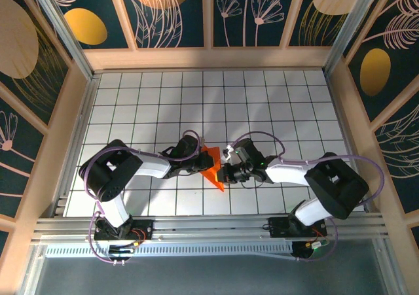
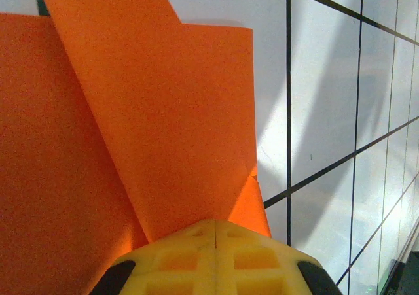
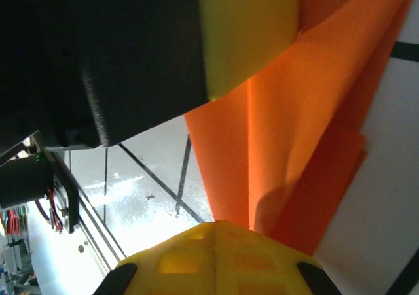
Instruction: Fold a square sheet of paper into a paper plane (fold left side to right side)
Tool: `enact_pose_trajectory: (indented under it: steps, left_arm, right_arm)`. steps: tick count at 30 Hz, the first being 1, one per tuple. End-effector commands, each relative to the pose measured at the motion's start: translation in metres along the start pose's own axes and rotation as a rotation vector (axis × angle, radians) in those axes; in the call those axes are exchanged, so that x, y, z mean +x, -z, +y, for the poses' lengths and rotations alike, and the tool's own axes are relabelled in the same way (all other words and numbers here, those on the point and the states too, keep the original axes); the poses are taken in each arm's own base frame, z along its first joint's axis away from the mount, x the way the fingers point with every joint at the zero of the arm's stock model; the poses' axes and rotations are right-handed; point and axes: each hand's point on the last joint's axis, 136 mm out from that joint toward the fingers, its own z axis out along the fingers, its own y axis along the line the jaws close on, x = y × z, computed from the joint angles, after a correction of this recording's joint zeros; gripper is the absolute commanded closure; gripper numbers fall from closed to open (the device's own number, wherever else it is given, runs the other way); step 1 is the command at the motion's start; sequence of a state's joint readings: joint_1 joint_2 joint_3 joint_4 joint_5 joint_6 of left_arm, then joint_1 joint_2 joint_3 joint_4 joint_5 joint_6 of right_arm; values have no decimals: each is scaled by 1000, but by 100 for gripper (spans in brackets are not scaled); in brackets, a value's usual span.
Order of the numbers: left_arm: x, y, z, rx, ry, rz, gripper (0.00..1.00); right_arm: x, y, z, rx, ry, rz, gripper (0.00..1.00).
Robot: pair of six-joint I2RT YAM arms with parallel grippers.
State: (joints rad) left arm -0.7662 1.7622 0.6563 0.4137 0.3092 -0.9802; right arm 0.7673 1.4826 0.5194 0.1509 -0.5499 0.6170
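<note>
While gripped, paper plane (image 1: 215, 169) tip nearward.

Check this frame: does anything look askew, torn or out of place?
Nothing torn or spilled. The orange paper is pinched by the left gripper and right gripper, jaws shut; its folded layers overlap unevenly, edges misaligned.

item: sheet of paper (image 1: 213, 167) | look: bright orange, thin, plain | state: partly folded, overlapping layers and sharp creases are seen | pose: flaps are raised, outline tapers to a near point | place: pinched by the left fingers (image 2: 177, 259) on one side and the right fingers (image 3: 177, 262) on the other, stretched between them
</note>
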Motion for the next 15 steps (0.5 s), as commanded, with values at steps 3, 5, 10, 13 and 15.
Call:
enact_pose_trajectory:
  steps: [3,5,10,13,15]
  left_arm:
    - [11,-2,37,-135,17,25,100]
    - [11,-2,37,-135,16,25,100]
    - [11,-2,37,-135,17,25,100]
    - [10,-2,37,-135,18,24,100]
    - [10,-2,36,-134,14,23,100]
  right_arm:
    - [-1,-4,-8,38,-24,-8,100]
    - [2,-5,-12,44,-34,2,100]
    - [11,-8,-21,72,-51,26,100]
    - [16,-9,-25,83,-58,41,100]
    - [18,-11,-27,91,-59,48,100]
